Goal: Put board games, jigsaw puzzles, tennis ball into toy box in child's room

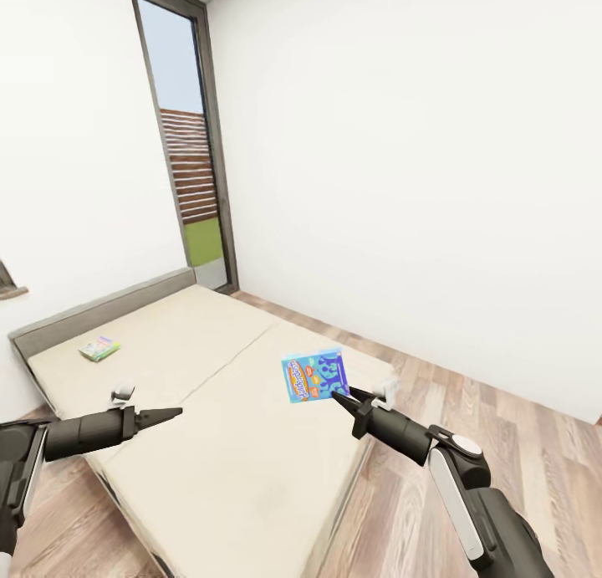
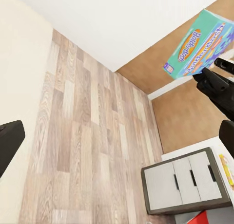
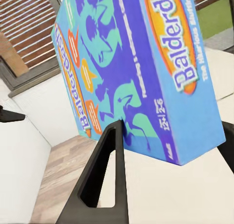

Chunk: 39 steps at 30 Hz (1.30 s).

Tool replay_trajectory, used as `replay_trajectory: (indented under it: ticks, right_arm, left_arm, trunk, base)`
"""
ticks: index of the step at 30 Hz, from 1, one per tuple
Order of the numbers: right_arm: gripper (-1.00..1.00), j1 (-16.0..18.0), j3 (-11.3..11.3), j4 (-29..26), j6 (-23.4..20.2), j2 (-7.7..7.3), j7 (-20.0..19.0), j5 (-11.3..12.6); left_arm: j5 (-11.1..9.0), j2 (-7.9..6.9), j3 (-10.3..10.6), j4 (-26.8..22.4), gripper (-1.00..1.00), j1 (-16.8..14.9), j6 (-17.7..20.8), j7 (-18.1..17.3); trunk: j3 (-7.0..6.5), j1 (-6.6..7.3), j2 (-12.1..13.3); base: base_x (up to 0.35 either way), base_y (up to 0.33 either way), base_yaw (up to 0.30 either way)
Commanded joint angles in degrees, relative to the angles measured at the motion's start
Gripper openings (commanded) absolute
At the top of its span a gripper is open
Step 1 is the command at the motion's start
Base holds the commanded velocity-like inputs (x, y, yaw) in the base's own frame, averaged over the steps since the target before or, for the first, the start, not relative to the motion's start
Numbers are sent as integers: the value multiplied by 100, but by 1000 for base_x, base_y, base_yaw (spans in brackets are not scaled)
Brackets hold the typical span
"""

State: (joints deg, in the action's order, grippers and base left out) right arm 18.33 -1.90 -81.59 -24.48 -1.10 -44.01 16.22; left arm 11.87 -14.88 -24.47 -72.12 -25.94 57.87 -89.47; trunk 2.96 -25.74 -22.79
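Blue game lifted off the bed, carry comes next

My right tool (image 1: 344, 396) is clenched on the lower corner of the blue game (image 1: 315, 375), which hangs upright in the air above the right half of the bed (image 1: 209, 444). The grip is only at a corner, so I judge the box could swing or slip; I should keep the wrist level, turn the base slowly, and not brush the box against anything on the way to the tabletop. My left tool (image 1: 167, 413) hovers over the near left of the bed grasping nothing, its tips wide apart. The pale green game (image 1: 99, 348) lies flat at the far left of the bed, still to fetch.
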Motion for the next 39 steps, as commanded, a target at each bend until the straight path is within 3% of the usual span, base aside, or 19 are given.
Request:
replay_trajectory:
  ticks: [1, 39]
  right_arm:
    - [-100, 4, -6, -1, -48, -4, 6, 57]
    - [-100, 4, -16, 3, -48, -2, 32, 48]
  left_arm:
    - [61, 3, -5, -4, 100, -8, 57, -53]
    - [61, 3, -5, -4, 100, -8, 57, -53]
  trunk:
    - [6, -4, -13]
    - [-272, -4, -13]
  base:
    - [0, -10, 207]
    - [0, -274, 207]
